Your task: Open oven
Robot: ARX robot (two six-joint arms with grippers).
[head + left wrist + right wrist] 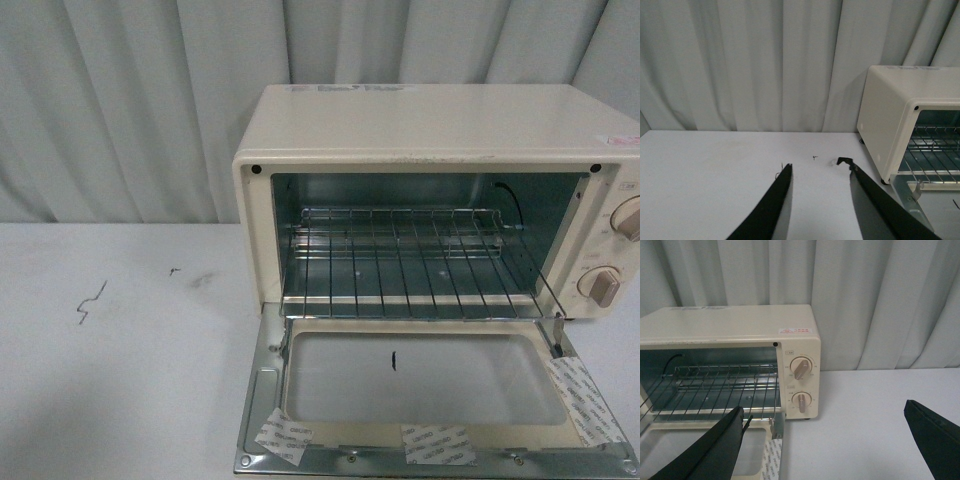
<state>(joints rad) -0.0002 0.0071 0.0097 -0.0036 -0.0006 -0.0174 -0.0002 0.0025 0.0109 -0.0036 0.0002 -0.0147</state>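
Observation:
The cream oven (430, 125) stands on the white table with its glass-windowed door (430, 385) folded down flat toward me. The wire rack (400, 260) shows inside the lit cavity. Two beige knobs (605, 285) sit on its right panel. Neither arm shows in the front view. My left gripper (817, 172) is open and empty over bare table, left of the oven (890, 115). My right gripper (825, 415) is wide open and empty, in front of the oven's (735, 325) knob panel (801, 385), one finger (715, 445) over the lowered door.
Grey curtains (140, 100) hang behind the table. Small dark marks (92, 300) lie on the table (120, 380) left of the oven. Paper stickers (438, 443) sit along the door's front edge.

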